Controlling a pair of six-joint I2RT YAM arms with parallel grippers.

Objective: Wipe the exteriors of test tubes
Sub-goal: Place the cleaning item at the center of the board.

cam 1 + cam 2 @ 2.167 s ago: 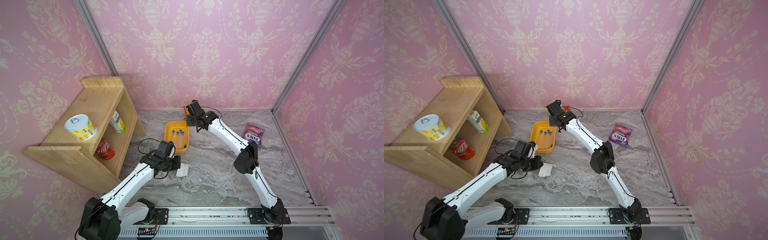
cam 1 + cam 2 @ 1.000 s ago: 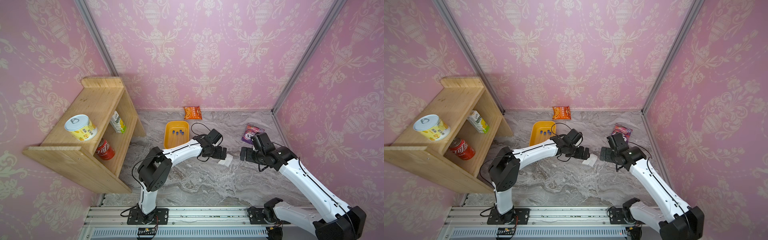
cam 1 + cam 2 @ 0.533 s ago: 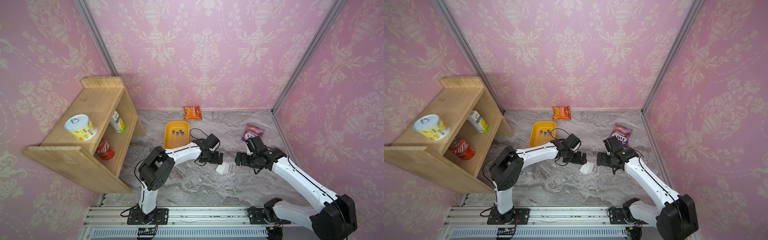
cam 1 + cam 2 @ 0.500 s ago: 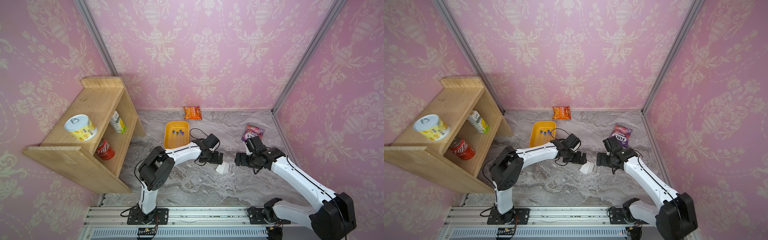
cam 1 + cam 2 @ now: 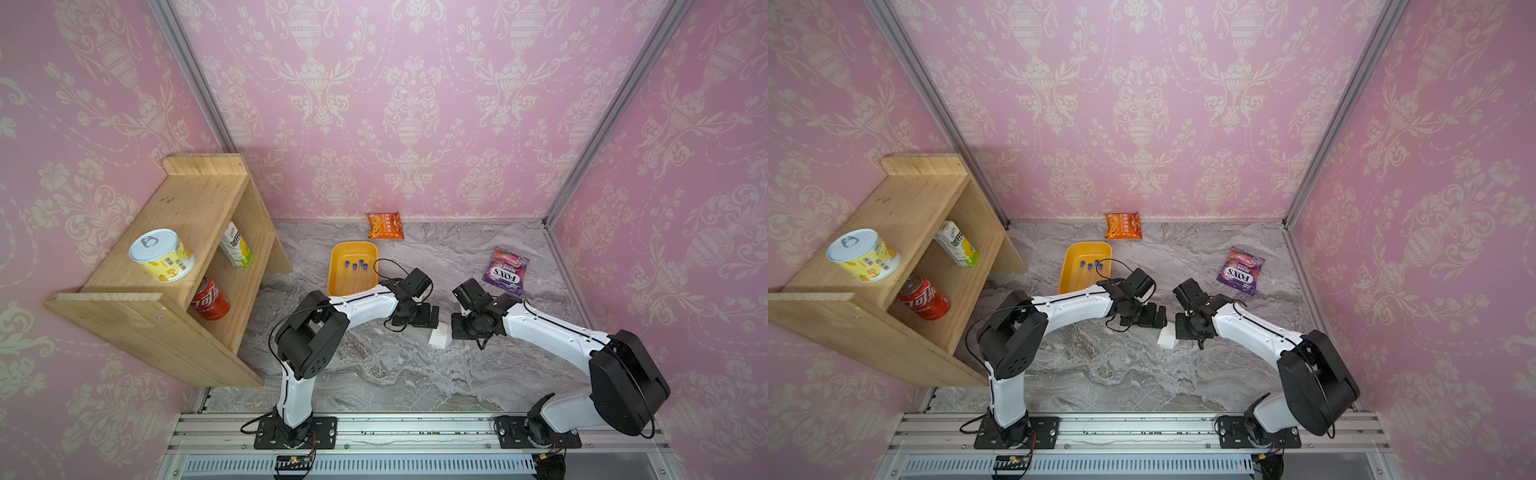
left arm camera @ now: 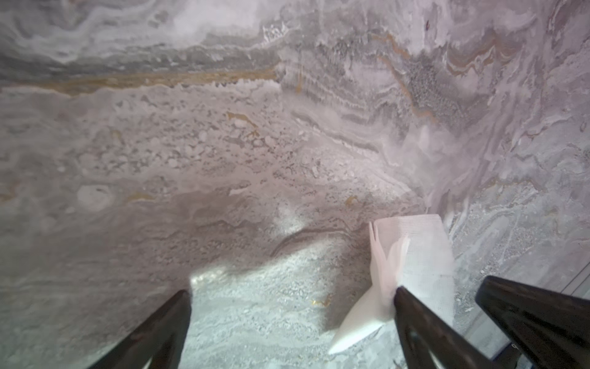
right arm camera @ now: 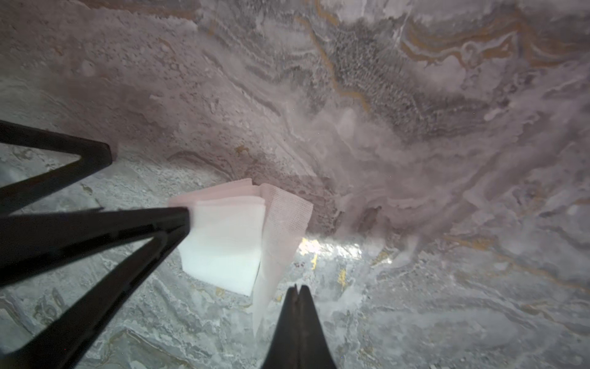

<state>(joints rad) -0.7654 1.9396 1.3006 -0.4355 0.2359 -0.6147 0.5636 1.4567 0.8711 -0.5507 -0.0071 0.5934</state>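
Several thin clear test tubes (image 5: 355, 274) with blue caps lie in the yellow tray (image 5: 332, 266), also seen in the other top view as test tubes (image 5: 1090, 268) in the tray (image 5: 1088, 245). A white folded wipe (image 5: 439, 337) (image 5: 1166, 336) sits partly unfolded on the marble between both arms. My left gripper (image 5: 436, 318) (image 6: 292, 292) is open, and one of its fingers (image 7: 143, 220) touches the wipe (image 7: 226, 242). My right gripper (image 5: 453, 332) (image 7: 298, 287) is shut just beside the wipe's loose flap; nothing shows between its tips.
A wooden shelf (image 5: 199, 216) at the left holds a tin (image 5: 162, 254), a carton (image 5: 236, 249) and a cola can (image 5: 210, 299). An orange snack packet (image 5: 385, 225) lies at the back wall and a purple candy bag (image 5: 505, 272) at the right. The rail runs along the front.
The wipe has shifted to the right and come to rest on the marble. My right arm has moved right and toward the front up to it and its jaws have shut. The left gripper has opened.
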